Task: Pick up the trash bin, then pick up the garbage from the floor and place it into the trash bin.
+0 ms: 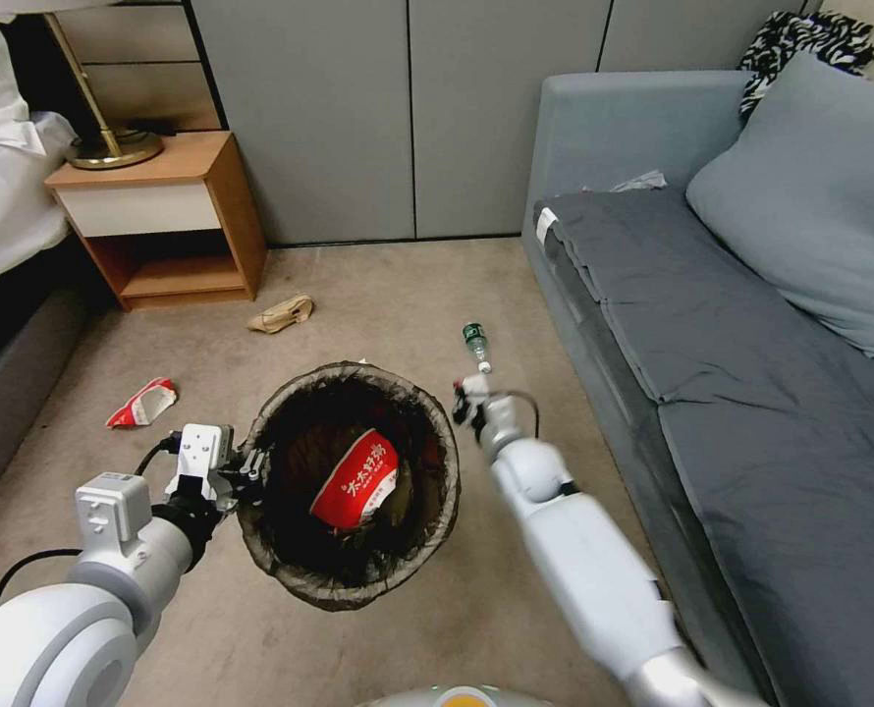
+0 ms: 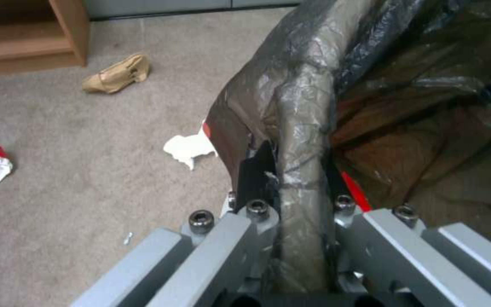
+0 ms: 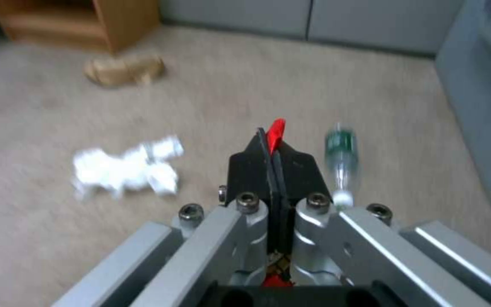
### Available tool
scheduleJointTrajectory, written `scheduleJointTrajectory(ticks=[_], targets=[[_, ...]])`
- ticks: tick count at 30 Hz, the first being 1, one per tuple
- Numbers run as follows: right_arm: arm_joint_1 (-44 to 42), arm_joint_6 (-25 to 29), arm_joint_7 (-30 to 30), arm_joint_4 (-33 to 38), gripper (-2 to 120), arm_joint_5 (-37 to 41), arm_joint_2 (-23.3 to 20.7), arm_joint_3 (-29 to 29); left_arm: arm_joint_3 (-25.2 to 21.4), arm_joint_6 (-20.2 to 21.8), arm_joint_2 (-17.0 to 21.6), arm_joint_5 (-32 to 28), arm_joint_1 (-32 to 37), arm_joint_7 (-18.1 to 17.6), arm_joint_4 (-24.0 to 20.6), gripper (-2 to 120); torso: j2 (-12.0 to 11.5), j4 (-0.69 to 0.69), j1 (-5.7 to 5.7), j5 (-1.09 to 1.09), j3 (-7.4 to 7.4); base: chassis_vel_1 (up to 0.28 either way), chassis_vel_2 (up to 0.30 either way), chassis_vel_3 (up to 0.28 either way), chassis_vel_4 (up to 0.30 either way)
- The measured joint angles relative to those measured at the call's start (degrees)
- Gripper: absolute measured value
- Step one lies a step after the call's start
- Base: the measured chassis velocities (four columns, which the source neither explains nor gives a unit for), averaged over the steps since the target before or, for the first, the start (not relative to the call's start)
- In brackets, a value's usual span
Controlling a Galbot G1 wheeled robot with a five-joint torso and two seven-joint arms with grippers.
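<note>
Carpet left to right: red-and-white wrapper loose, left tool clamped on the trash bin rim, lifting it, another wrapper half-buried inside. Right tool pinched shut on a red scrap, mostly hidden; green bottle just beyond.

Bedroom or hotel-style room, beige carpet covering the floor, wooden nightstand standing left of the grey sofa, brass lamp base sitting on the nightstand, white bedding showing beside it, grey wall panels running behind.
</note>
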Motion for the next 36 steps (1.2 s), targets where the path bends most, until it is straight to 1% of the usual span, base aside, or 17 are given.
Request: scheduleJointTrajectory(ticks=[2,3,4,6,8,17,19,20,21,23,24,26,28,30,31,34,36], targets=[[-0.11,-1.61,-0.47,5.98,0,3.18,-2.17,0.11,0.04,0.0,0.12,0.0,0.04,-0.01,0.0,1,0.0,0.02,0.0,0.01,0.0,0.0,0.0,0.0,0.0],[-0.13,-3.12,-0.52,10.81,0,6.5,-3.84,0.37,0.06,0.0,0.24,-0.12,0.11,-0.01,0.0,1,0.0,0.02,0.0,-0.01,0.0,0.0,0.0,0.0,0.0],[-0.13,-3.98,-0.49,13.28,0,8.4,-4.71,0.48,0.06,0.0,0.33,-0.27,0.17,-0.01,0.0,1,0.0,0.03,0.0,0.02,0.0,0.0,0.0,0.0,0.0],[-0.13,-4.29,-0.47,14.52,0,9.21,-5.16,0.5,0.06,0.0,0.37,-0.33,0.21,-0.01,0.0,1,0.0,0.02,0.0,0.02,0.0,0.0,0.0,0.0,0.0],[0.32,-5.58,-0.27,20.43,0,12.79,-7.5,0.91,0.08,0.0,0.49,-0.44,0.3,-0.01,0.0,1,0.0,0.02,0.0,0.0,-0.01,0.0,0.0,0.0,0.0],[2.01,-8.4,0.51,29.3,0,19.31,-11.17,0.71,0.09,0.0,0.8,-0.41,0.93,0.02,0.0,1,0.0,0.03,0.0,0.02,0.0,0.0,0.0,0.0,0.0],[3.87,-10.6,0.37,34.16,0,25.88,-14.92,0.03,-0.06,0.0,1.26,-0.42,1.26,0.03,0.0,1,0.01,0.03,-0.01,0.0,-0.01,0.0,0.0,0.0,0.0],[3.87,-10.6,0.37,34.16,0,25.88,-14.92,0.03,-0.06,0.0,1.26,-0.42,1.26,0.03,0.0,1,0.01,0.03,-0.01,0.0,-0.01,0.0,0.0,0.0,0.0],[5.23,-11.87,0.33,37.01,0,30.89,-17.77,-0.77,-0.05,0.0,1.45,-0.42,1.3,0.03,0.0,1,0.0,0.02,0.0,0.0,-0.01,0.0,0.0,0.0,0.0],[6.7,-13.11,0.38,40.13,0,36.5,-21.14,-2.11,0.1,0.0,1.55,-0.39,1.19,0.02,0.0,1,0.01,0.02,-0.01,-0.01,-0.01,0.0,0.0,0.0,0.0],[6.7,-13.11,0.38,40.13,0,36.5,-21.14,-2.11,0.1,0.0,1.55,-0.39,1.19,0.02,0.0,1,0.01,0.02,-0.01,-0.01,-0.01,0.0,0.0,0.0,0.0],[8.16,-14.34,1.0,43.65,0,42.33,-24.19,-4.14,0.49,0.0,1.56,-0.17,0.97,0.0,0.0,1,0.01,0.02,-0.01,0.0,-0.01,0.0,0.0,0.0,0.0],[8.46,-14.61,1.36,44.36,0,43.53,-24.68,-4.7,0.58,0.0,1.56,-0.1,0.92,-0.03,0.0,1,0.01,0.02,-0.01,-0.01,-0.01,0.0,0.0,0.0,0.0],[9.86,-15.26,2.34,46.75,0,47.42,-26.02,-7.99,0.78,0.0,1.61,-0.02,0.85,-0.03,0.0,1,0.01,0.02,-0.01,0.0,-0.01,0.0,0.0,0.0,0.0],[9.86,-15.26,2.34,46.75,0,47.42,-26.02,-7.99,0.78,0.0,1.61,-0.02,0.85,-0.03,0.0,1,0.01,0.02,-0.01,0.0,-0.01,0.0,0.0,0.0,0.0],[12.17,-15.62,3.54,48.28,0,50.87,-27.2,-13.25,0.72,0.0,2.28,-0.06,0.72,-0.05,0.0,1,0.01,0.03,-0.01,0.0,-0.01,0.0,0.0,0.0,0.0],[12.69,-15.71,3.92,48.5,0,51.6,-27.32,-14.26,0.68,0.0,2.41,-0.13,0.69,-0.05,0.0,1,0.01,0.03,0.0,0.0,-0.01,0.0,0.0,0.0,0.0]])
